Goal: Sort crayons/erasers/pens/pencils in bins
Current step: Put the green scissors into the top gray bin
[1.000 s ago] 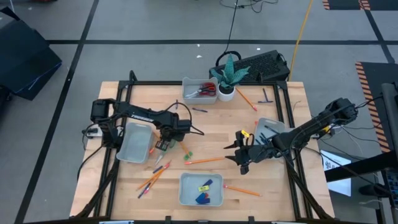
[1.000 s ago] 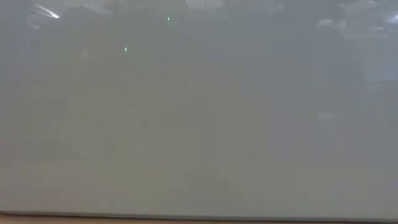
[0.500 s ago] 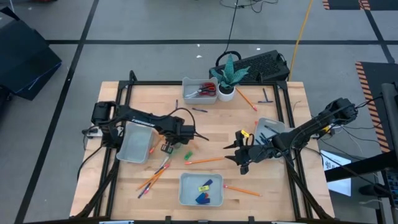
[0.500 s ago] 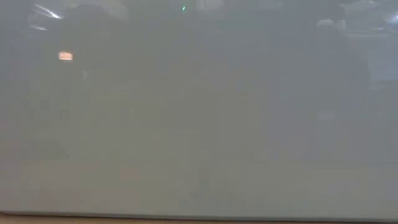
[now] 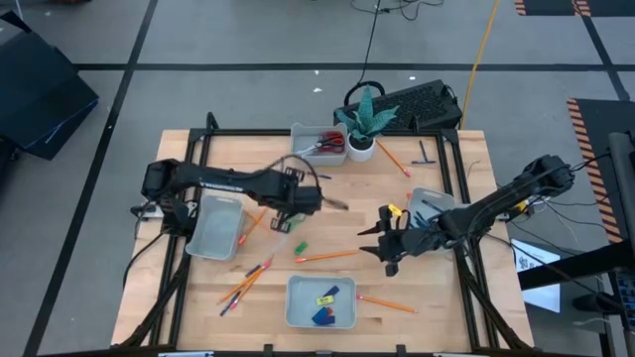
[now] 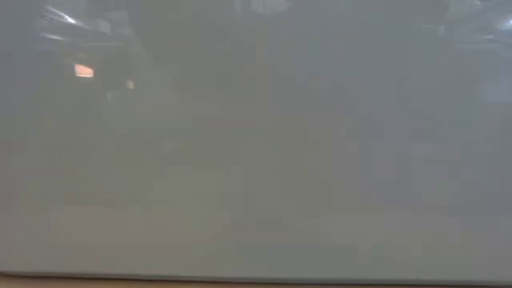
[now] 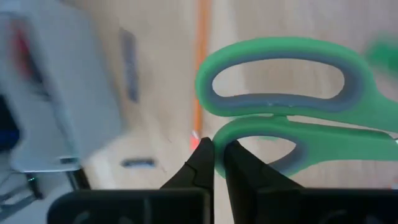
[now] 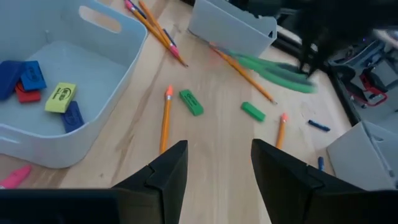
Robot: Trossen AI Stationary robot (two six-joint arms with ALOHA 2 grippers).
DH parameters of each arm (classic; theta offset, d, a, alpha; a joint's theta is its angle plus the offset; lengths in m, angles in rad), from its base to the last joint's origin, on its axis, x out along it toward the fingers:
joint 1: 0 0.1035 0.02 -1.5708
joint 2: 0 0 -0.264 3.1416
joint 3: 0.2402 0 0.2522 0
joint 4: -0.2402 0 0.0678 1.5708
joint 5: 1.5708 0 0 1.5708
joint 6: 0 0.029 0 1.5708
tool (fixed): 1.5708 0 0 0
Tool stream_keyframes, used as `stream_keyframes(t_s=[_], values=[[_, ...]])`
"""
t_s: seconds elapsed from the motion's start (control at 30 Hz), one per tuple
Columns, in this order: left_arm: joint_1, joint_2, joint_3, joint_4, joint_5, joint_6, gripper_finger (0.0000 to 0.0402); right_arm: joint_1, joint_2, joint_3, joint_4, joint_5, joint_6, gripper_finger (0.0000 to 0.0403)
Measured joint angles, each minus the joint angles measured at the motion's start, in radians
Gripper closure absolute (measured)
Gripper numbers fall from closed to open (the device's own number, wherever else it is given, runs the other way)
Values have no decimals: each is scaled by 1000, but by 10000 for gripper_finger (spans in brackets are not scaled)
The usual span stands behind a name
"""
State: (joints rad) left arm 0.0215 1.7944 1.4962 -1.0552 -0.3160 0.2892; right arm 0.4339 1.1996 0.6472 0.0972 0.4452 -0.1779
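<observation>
green scissors (image 7: 292,118), yellow eraser (image 8: 60,98), orange pencil (image 8: 165,118)

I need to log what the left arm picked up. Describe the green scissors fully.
The green scissors have green handle loops lined in grey, plastic by the look. The left gripper is shut on the lower loop, with the dark fingers pinching its rim. In the high view they are blurred, carried above the table near its middle, between the left bin and the bin holding other scissors. The blades are too blurred to describe.
</observation>
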Motion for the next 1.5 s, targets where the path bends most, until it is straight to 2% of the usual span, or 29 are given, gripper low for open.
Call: stream_keyframes(t_s=[0.17,0.3,0.4,0.5,0.63,0.73,0.9,1.0,1.2,1.37,1.5], values=[[73,-86,21,91,-78,-126,385,0,-51,0,-11,18,-44,232],[196,-150,22,104,9,-303,387,0,-111,0,-24,69,-11,232],[291,-162,22,97,117,-308,387,0,-146,0,-37,83,32,232],[360,-171,21,96,241,-212,387,-27,-161,28,-166,83,129,232],[427,-172,21,88,281,-35,387,-87,-124,118,-388,88,207,232],[484,-173,19,82,315,86,387,-138,-69,192,-455,74,208,232],[588,-171,15,77,456,314,380,-278,80,324,-552,-6,210,232],[665,-171,15,95,463,434,383,-352,166,365,-535,-1,116,232],[773,-122,15,249,447,526,385,-442,247,393,-384,1,-93,232],[782,-50,17,346,475,582,386,-497,249,389,-270,-1,-165,232],[758,13,38,369,562,613,386,-539,261,341,-40,-3,-413,231]])
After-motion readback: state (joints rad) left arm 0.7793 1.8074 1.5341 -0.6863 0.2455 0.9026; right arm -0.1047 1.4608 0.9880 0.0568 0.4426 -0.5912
